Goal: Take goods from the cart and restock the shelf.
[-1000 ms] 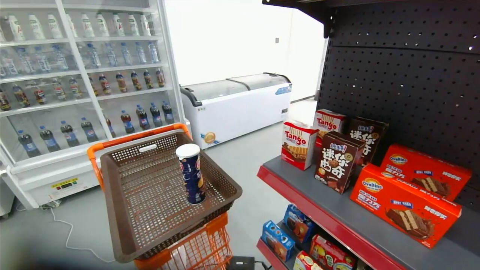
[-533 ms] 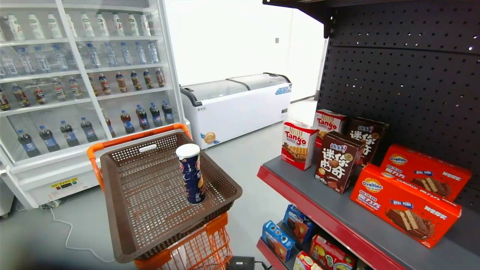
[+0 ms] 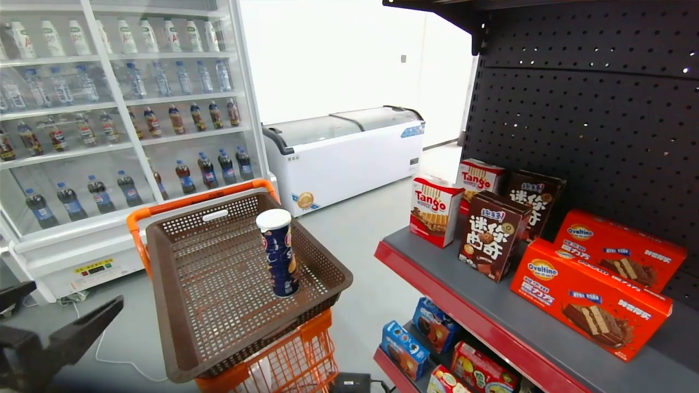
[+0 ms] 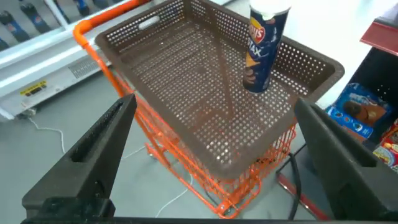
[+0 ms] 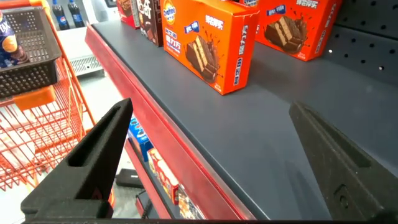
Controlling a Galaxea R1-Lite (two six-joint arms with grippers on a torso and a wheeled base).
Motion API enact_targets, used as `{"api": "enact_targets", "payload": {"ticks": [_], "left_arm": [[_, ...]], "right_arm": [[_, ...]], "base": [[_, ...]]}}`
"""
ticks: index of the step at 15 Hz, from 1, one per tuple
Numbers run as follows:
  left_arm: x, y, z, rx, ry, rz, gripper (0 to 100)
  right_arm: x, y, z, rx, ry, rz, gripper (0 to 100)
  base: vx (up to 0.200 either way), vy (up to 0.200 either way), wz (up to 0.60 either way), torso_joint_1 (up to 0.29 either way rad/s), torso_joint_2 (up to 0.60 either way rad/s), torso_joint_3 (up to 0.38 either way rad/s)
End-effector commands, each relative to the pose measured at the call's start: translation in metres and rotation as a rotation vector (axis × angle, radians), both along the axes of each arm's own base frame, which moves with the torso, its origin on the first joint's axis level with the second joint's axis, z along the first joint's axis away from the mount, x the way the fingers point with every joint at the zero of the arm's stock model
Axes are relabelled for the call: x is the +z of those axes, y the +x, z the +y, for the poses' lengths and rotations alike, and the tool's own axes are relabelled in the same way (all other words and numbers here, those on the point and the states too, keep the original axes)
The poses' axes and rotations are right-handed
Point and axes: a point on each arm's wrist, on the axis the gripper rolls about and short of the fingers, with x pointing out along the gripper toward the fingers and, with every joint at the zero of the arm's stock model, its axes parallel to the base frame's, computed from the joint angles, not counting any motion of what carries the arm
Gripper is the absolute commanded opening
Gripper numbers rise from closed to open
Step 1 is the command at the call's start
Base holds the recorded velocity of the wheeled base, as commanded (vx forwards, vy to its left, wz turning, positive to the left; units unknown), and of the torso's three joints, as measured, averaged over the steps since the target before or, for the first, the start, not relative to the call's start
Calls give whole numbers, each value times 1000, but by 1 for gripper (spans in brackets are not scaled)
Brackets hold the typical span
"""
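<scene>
Can [image 3: 278, 254] stands upright in the basket [image 3: 218, 284] on the cart [image 3: 306, 355], near the shelf-side rim, long axis vertical, white lid up, body dark blue. Left gripper [image 4: 214, 106] is spread wide and empty near the basket; right gripper [image 5: 211, 109] is likewise spread, over the shelf [image 5: 249, 149]. Can's lid is cut off in the left wrist view.

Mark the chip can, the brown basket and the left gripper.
chip can [image 3: 279, 256], head view, middle of its dark blue side.
brown basket [image 3: 218, 284], head view, bare mesh floor.
left gripper [image 4: 214, 106], left wrist view, midway between its fingertips.
</scene>
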Motion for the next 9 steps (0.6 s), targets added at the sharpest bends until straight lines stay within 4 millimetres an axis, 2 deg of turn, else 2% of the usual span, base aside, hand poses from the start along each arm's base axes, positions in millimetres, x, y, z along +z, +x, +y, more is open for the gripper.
{"api": "enact_targets", "payload": {"ticks": [1,2,3,6,9], "left_arm": [[-23,69,-7,-108,-21,139,100],[-23,70,-7,-112,-24,139,100],[-36,89,-10,-157,-36,181,100],[-51,123,-13,-198,-43,188,100],[-68,170,-16,-239,-56,166,100]], "right_arm": [[0,0,0,1,0,-1,100],[0,0,0,1,0,-1,100],[0,0,0,1,0,-1,100],[0,0,0,1,0,-1,100],[0,0,0,1,0,-1,100]], "base": [[0,0,0,0,0,0],[0,0,0,0,0,0],[0,0,0,0,0,0],[0,0,0,0,0,0],[0,0,0,0,0,0]]}}
